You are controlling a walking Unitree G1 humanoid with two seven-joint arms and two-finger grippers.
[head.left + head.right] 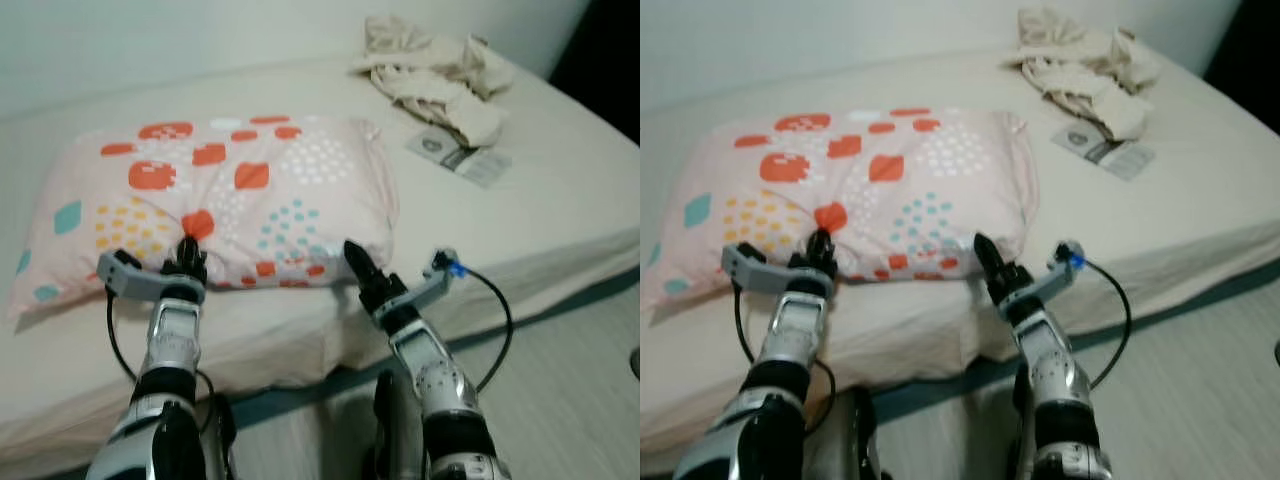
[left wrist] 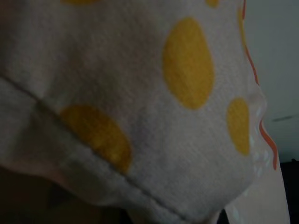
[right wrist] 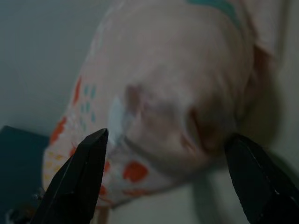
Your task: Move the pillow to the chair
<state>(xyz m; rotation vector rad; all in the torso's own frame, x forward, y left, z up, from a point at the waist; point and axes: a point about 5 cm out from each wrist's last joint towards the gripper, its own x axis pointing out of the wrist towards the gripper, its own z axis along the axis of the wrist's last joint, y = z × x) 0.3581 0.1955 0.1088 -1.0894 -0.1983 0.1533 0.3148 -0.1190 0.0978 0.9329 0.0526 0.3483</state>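
Note:
A pale pink pillow [image 1: 230, 190] with orange, teal and yellow spots lies flat on the bed [image 1: 560, 200]. My left gripper [image 1: 188, 250] presses into the pillow's near edge, where the fabric puckers around it. The left wrist view has the pillow's seam and yellow spots [image 2: 187, 65] right up against the camera. My right gripper [image 1: 352, 252] is at the pillow's near right corner, just touching or just short of it. In the right wrist view that gripper [image 3: 167, 136] is open, its black fingers [image 3: 81, 177] spread, with the pillow's corner [image 3: 187, 93] ahead between them.
A crumpled beige cloth [image 1: 435, 70] and a small paper booklet [image 1: 462, 155] lie on the bed's far right. The mattress edge [image 1: 300, 350] runs just before my arms. Grey floor [image 1: 570, 400] shows at the lower right. A black cable [image 1: 500, 320] loops off my right wrist.

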